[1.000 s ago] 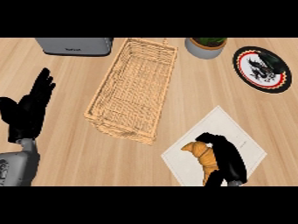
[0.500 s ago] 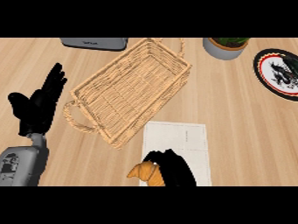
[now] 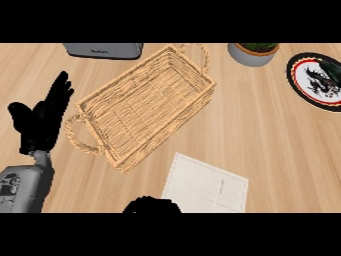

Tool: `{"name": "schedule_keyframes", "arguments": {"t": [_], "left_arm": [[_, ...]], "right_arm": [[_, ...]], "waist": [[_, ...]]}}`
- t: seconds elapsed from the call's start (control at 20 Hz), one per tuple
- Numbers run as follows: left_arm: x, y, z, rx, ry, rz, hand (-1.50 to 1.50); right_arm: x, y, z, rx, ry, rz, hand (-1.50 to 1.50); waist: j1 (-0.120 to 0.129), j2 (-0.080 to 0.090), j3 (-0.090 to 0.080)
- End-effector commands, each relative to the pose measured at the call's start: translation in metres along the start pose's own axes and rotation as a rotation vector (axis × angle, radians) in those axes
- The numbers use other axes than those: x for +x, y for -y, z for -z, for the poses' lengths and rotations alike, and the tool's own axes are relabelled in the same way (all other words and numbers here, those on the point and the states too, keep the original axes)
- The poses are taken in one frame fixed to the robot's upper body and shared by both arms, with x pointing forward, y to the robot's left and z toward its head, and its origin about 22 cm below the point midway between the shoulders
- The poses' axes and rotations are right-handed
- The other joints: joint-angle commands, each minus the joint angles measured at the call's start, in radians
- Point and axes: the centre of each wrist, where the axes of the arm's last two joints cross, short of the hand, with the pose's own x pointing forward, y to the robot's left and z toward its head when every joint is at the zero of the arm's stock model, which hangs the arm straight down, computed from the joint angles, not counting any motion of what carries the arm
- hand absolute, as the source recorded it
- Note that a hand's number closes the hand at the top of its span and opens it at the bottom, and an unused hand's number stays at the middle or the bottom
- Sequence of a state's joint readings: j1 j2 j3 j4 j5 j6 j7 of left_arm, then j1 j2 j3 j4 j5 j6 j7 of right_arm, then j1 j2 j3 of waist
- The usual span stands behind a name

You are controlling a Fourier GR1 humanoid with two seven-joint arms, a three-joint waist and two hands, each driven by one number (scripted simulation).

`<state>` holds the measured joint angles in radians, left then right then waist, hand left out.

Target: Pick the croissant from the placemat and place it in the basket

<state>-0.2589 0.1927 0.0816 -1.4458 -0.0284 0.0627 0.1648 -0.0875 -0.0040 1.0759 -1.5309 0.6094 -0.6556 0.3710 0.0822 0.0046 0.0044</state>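
Now the placemat (image 3: 205, 187) at lower centre is bare and the basket (image 3: 145, 103) has nothing inside, so placing is not done; croissant not visible, probably hidden by right hand (image 3: 151, 205) at bottom edge, fingers unclear; left hand (image 3: 42, 116) rests w/ fingers straight.

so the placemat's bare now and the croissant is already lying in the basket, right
Not quite. The head view shows the placemat bare, but the basket holds nothing: only its woven bottom shows. The croissant is in view nowhere. Only a small part of the right hand shows at the lower edge, beside the placemat.
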Motion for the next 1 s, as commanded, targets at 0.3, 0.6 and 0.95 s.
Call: {"name": "schedule_keyframes", "arguments": {"t": [0.3,0.6,0.95], "left_arm": [[0.007,-0.001,0.002,0.03,-0.008,0.007,0.0],[-0.009,-0.004,-0.004,0.018,-0.026,0.009,0.0],[0.008,-0.001,0.004,-0.007,-0.001,0.022,0.0]], "right_arm": [[0.042,0.007,0.024,-0.171,0.055,0.052,1.5],[0.067,0.031,0.057,-0.308,0.048,0.14,1.5],[0.099,0.058,0.122,-0.409,0.002,0.05,1.5]], "waist": [[-0.029,-0.012,-0.007],[-0.015,-0.011,-0.008],[0.003,-0.012,-0.009]]}}
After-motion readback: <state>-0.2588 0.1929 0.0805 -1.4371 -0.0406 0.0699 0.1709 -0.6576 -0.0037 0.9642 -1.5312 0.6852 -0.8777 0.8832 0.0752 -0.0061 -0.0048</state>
